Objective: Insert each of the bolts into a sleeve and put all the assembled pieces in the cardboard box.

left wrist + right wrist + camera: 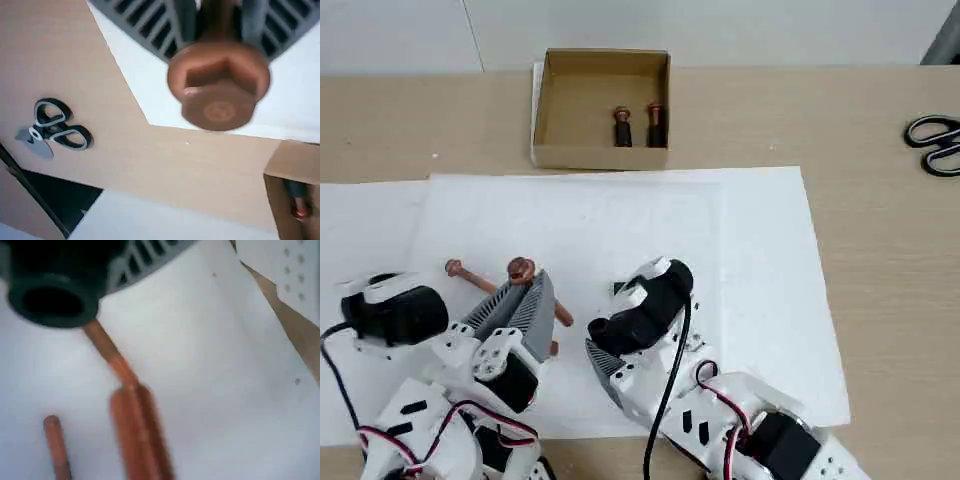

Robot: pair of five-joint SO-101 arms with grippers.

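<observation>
High view: brown cardboard box [600, 157] at the table's far side holds two assembled pieces [639, 126].
Left gripper [524, 282]: clamped on a copper hex-head bolt [218, 85].
Right gripper [65, 265]: grips a black tubular sleeve [52, 299] over white paper [200, 365].

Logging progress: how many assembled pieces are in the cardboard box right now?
2. Both are in the cardboard box, in its right half by the near wall: one assembled piece and, just right of it, the other assembled piece. Nothing there looks hidden.
</observation>
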